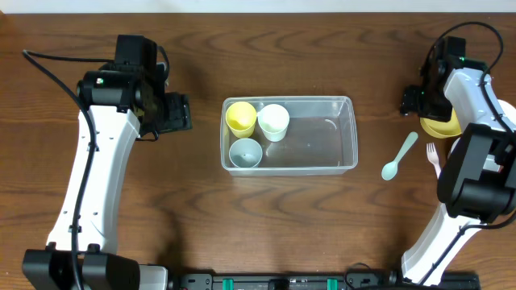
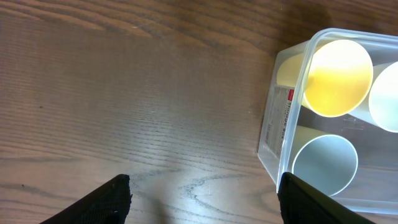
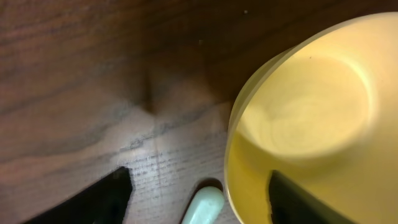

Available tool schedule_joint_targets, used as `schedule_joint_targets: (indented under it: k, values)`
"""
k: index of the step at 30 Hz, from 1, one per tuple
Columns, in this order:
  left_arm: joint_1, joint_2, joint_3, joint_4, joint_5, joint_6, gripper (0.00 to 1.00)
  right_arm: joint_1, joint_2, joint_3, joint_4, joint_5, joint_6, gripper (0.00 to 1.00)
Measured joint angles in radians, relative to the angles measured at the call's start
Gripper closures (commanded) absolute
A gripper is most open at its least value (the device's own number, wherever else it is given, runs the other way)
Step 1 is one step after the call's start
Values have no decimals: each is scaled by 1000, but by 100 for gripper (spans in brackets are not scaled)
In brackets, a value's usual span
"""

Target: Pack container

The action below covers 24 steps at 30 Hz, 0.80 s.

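Note:
The clear container lies mid-table and holds a yellow cup, a white cup and a blue-grey cup at its left end. My left gripper is open and empty, just left of it. In the left wrist view my gripper faces bare wood, with the container's corner and the yellow cup on the right. My right gripper is open at a yellow bowl. In the right wrist view my gripper straddles the bowl's rim, one finger inside.
A mint spoon lies right of the container; its handle tip shows in the right wrist view. A pale fork lies beside the bowl at the table's right edge. The container's right half holds nothing.

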Motion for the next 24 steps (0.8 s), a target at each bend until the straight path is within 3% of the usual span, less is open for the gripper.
schedule_joint_targets:
  k: [4, 11, 19, 24]
  values:
    - [0, 0, 0, 0, 0, -3, 24, 0, 29, 0, 9, 6, -5, 61]
    - [0, 0, 0, 0, 0, -3, 24, 0, 59, 0, 42, 11, -3, 89]
    - [0, 0, 0, -1, 0, -3, 24, 0, 59, 0, 83, 22, 0, 99]
    - [0, 0, 0, -1, 0, -3, 23, 12, 55, 25, 34, 26, 1, 99]
